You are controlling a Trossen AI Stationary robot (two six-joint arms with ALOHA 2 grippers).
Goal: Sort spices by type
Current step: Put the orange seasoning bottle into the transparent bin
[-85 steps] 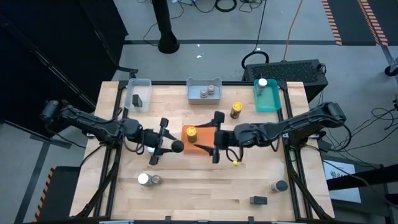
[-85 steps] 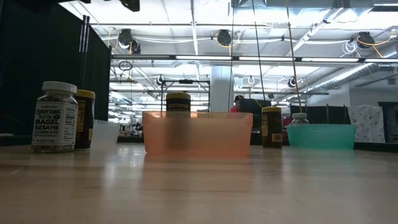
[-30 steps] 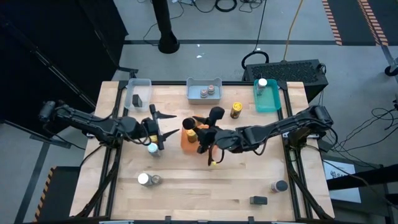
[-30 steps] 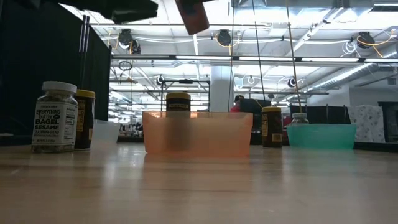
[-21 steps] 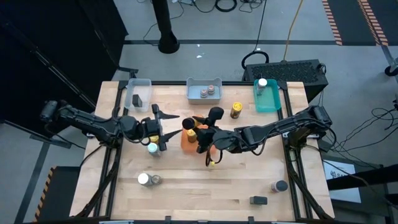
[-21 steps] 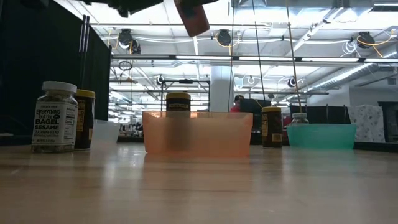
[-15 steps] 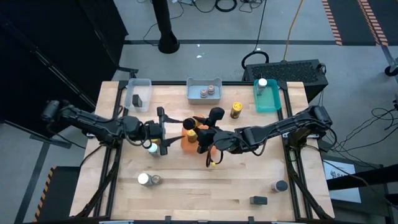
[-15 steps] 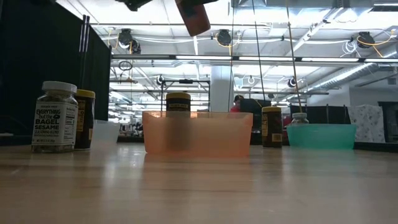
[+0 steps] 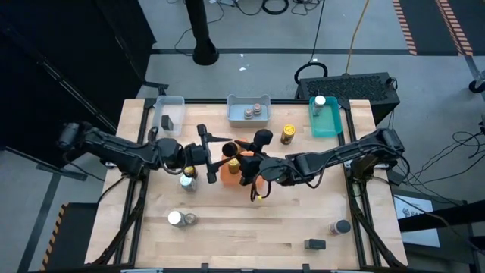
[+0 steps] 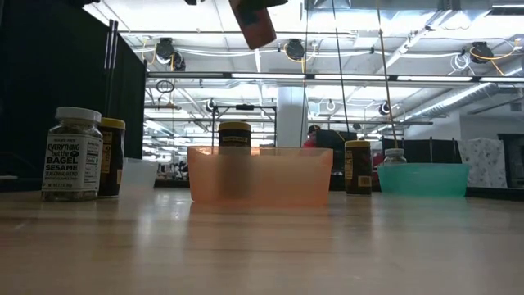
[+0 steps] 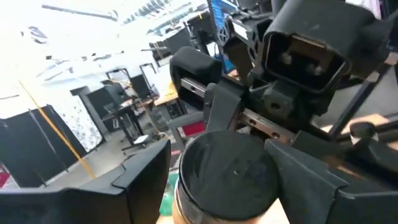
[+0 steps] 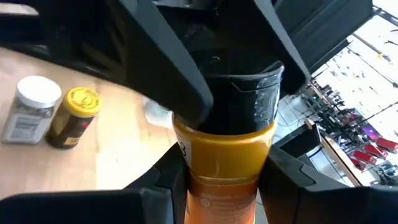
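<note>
My right gripper (image 9: 244,162) is shut on a spice jar (image 12: 227,155) with an amber body and a dark lid (image 11: 227,171), held high over the orange tray (image 10: 260,176). In the low view the jar (image 10: 254,20) shows tilted at the top. My left gripper (image 9: 220,155) is open, reaching in from the table's left, with one finger on either side of that lid. A yellow-lidded jar (image 10: 235,131) stands in the orange tray. More jars stand on the table: a white-lidded one (image 9: 186,180), a pair (image 9: 182,218), one (image 9: 288,135) and one (image 9: 339,226). My right gripper pinches the jar's amber body (image 12: 217,177) below the lid between its two fingers, coming about level from the table's right. The jar is lifted clear above the orange tray, tilted, its lid toward the left arm. My left gripper's fingers (image 11: 146,174) flank the lid; whether they touch it I cannot tell.
A clear tray (image 9: 168,114), a grey tray (image 9: 250,111) with two jars and a teal tray (image 9: 326,120) with a white-lidded jar line the far edge. A small dark block (image 9: 314,244) lies near the front right. Bare wood lies along the near edge.
My left gripper has travelled toward the table's right and a little upward, rolling somewhat, until its open fingers stand around the lid of the jar that my right gripper holds. The jar has moved too.
</note>
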